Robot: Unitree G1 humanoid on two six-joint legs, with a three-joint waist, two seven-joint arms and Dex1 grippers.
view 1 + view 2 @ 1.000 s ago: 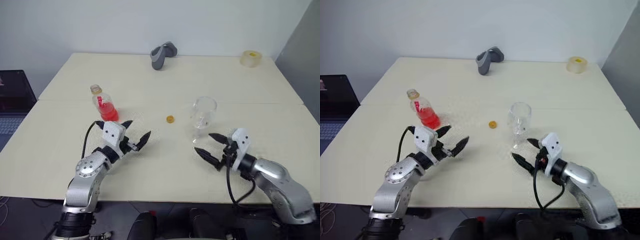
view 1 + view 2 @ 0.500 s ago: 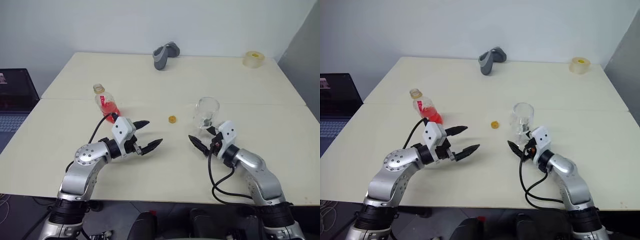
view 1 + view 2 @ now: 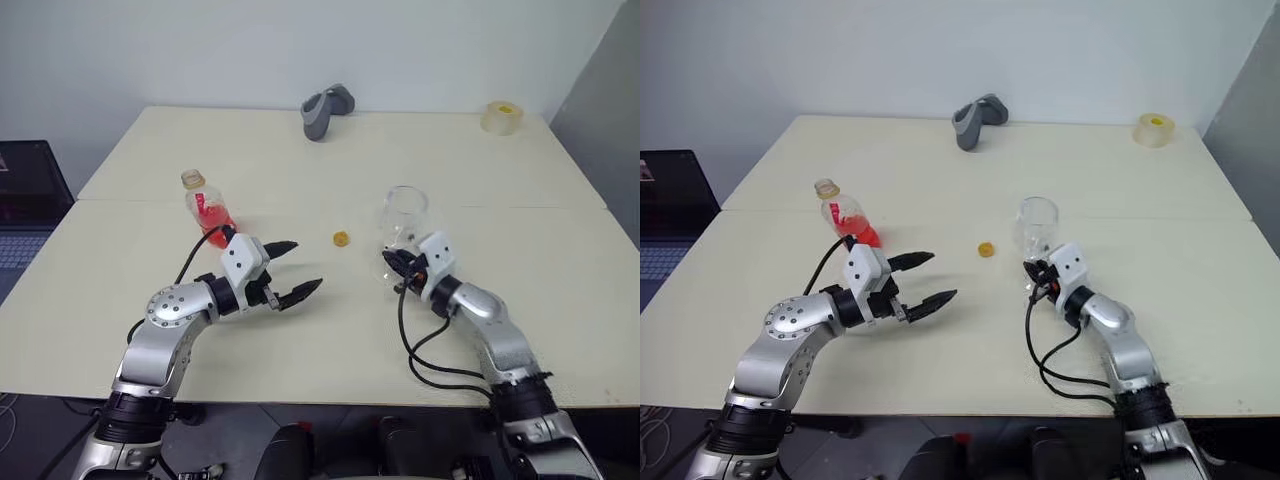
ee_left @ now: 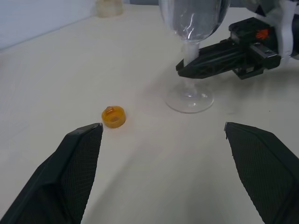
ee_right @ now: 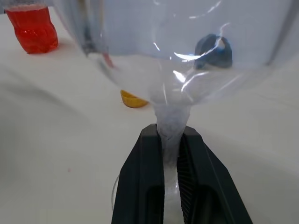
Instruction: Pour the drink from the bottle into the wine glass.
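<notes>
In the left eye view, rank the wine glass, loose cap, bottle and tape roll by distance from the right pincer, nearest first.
From the right pincer:
1. Wine glass: its stem is gripped between the fingers.
2. Loose cap: just to the glass's left.
3. Bottle: well to the left, behind the left pincer.
4. Tape roll: far right corner of the table.

The setting looks like an office or a robotics test room rather than a home. Two plain cream-coloured tables (image 3: 480,330) stand pushed together edge to edge against a bare white wall (image 3: 200,50), with a grey partition (image 3: 610,100) at the right. An open laptop (image 3: 25,205) sits on a lower surface at the left. A grey curved gadget (image 3: 325,110) and a roll of translucent tape (image 3: 501,117) lie at the far edge, like desk clutter.
</notes>
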